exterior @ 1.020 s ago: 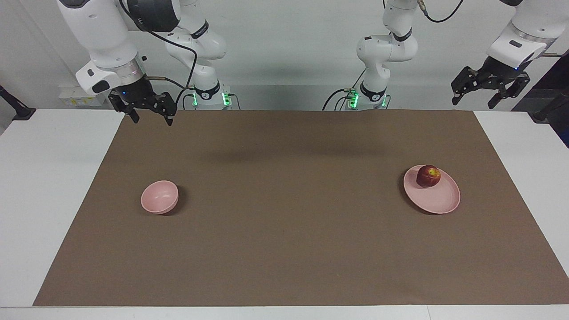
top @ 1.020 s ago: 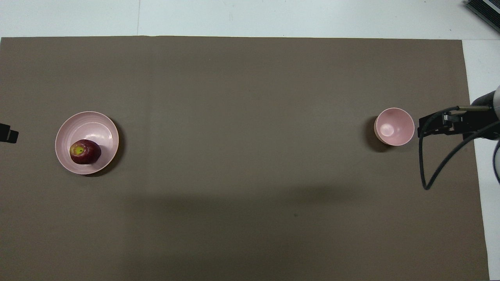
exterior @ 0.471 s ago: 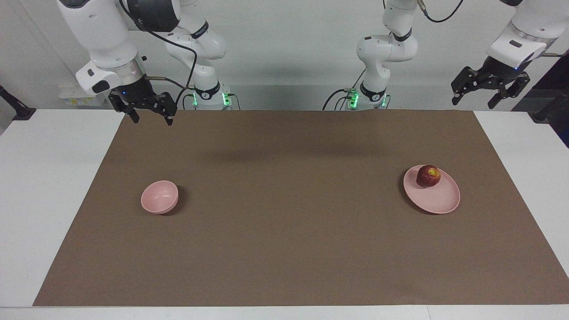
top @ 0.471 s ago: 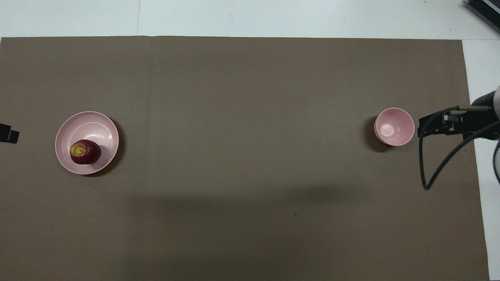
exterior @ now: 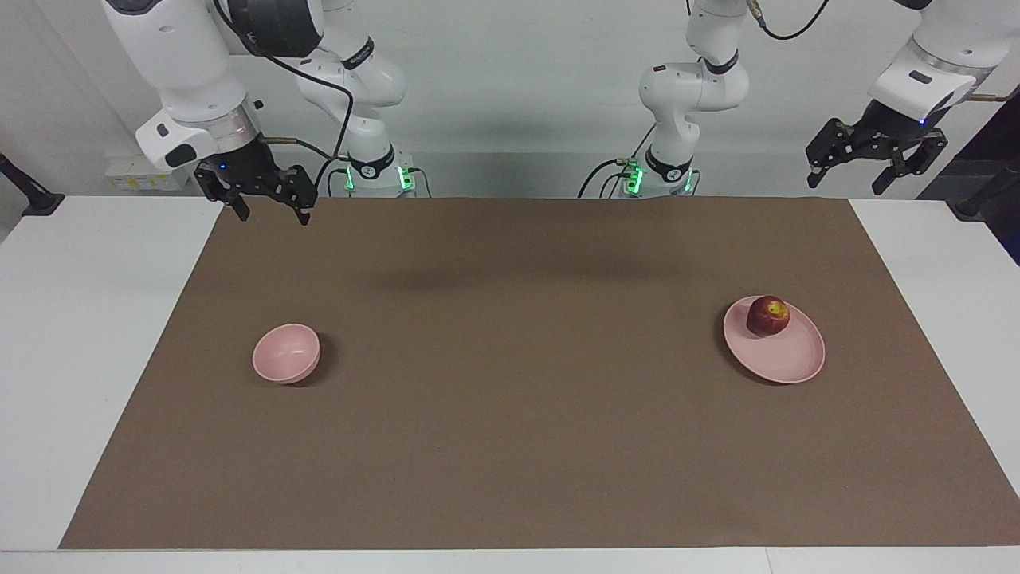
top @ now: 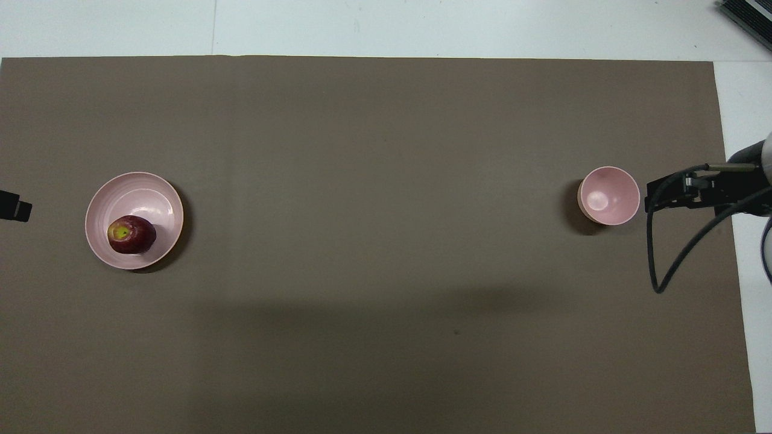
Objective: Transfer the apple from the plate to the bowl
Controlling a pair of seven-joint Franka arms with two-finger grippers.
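Note:
The dark red apple (exterior: 768, 316) (top: 131, 234) with a yellow patch lies on the pale pink plate (exterior: 789, 360) (top: 151, 193), on the part nearer to the robots, toward the left arm's end of the table. The small pink bowl (exterior: 286, 353) (top: 609, 196) stands empty toward the right arm's end. My left gripper (exterior: 845, 183) (top: 15, 210) is open and empty, raised over the left arm's end of the table, well apart from the plate. My right gripper (exterior: 272, 215) (top: 654, 200) is open and empty, raised over the mat's edge beside the bowl.
A brown mat (exterior: 510, 399) covers most of the white table (exterior: 88, 319). A black cable (top: 657, 265) loops from the right arm over the mat near the bowl. The arm bases (exterior: 374, 171) stand at the robots' edge.
My left gripper has shifted very slightly. The right gripper, apple, plate and bowl have not moved.

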